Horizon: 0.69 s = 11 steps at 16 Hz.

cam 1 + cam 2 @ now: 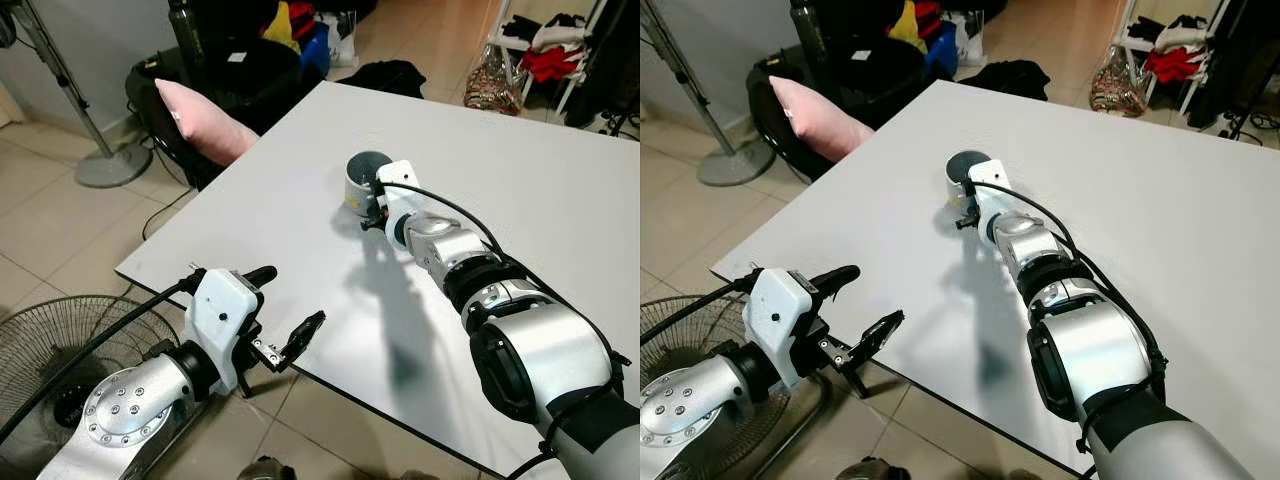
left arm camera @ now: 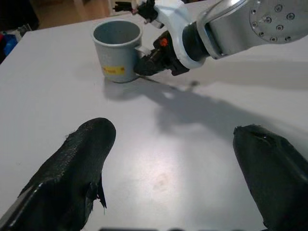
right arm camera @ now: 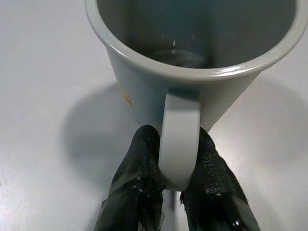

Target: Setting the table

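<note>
1. Right gripper (image 3: 175, 166) — both black fingers pinching the handle (image 3: 179, 139) of the grey mug (image 1: 364, 181); the mug is held upright just above the white table (image 1: 520, 200), mid-surface.
2. Left gripper (image 1: 288, 312) — spread wide, idle at the near table edge.
3. Step: placing the mug; next likely calls for release or a lift without tipping.

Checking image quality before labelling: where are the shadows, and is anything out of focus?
Left eye view: arm's shadow darkens the table near the mug. Left wrist view: close fingers look soft. Right wrist view: mug's shadow falls beside it; handle sharp.
</note>
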{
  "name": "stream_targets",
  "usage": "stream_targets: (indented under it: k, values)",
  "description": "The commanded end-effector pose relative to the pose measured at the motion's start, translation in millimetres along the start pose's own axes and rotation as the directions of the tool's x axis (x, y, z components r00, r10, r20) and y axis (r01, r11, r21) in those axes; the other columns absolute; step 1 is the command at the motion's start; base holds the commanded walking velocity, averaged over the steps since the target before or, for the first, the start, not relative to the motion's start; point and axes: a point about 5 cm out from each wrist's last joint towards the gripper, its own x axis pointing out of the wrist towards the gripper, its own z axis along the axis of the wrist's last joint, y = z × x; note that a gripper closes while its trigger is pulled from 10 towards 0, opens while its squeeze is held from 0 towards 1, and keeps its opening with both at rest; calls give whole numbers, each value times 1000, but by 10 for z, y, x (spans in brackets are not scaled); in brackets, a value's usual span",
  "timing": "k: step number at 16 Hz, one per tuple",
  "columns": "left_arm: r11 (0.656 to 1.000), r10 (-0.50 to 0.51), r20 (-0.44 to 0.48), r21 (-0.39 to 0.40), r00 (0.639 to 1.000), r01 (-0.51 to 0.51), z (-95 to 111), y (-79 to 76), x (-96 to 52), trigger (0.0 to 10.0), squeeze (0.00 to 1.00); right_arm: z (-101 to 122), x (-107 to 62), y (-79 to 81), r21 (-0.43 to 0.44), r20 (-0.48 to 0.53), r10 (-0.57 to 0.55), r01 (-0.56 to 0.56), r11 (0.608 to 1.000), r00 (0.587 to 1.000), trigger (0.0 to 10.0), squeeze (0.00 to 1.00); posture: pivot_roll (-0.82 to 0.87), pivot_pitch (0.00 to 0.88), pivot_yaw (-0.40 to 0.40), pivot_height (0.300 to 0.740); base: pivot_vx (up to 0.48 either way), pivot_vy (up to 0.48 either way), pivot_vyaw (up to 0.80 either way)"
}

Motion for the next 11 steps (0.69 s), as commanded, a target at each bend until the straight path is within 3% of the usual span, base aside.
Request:
stream_targets:
  k: [1,3,4,5,6,11]
  values:
    - [1000,-3,4,2,1000,3,30,-18,-3,10000,0,93,1,34,-14,22,8,-8,1000,1000,10000,0,38,103,73,740,0,0,0]
    - [1000,1,5,-1,1000,-1,42,-24,-8,10000,0,75,6,57,-18,11,16,-16,1000,1000,10000,0,41,105,66,740,0,0,0]
    - [1000,5,2,-2,1000,-5,38,-24,-18,10000,0,70,8,68,-21,8,20,-19,1000,1000,10000,82,42,104,65,740,0,0,0]
    - [1000,7,0,-3,1000,-7,34,-20,-20,10000,0,71,9,74,-23,8,20,-20,1000,1000,10000,239,42,103,64,740,0,0,0]
    - [1000,10,-2,-3,1000,-10,31,-18,-18,10000,0,81,9,78,-20,10,21,-21,1000,1000,10000,969,44,97,62,740,0,0,0]
    - [1000,21,11,2,1000,-21,43,49,32,10000,0,266,-24,2,-1,54,31,-31,1000,998,10000,1000,11,43,84,740,0,0,0]
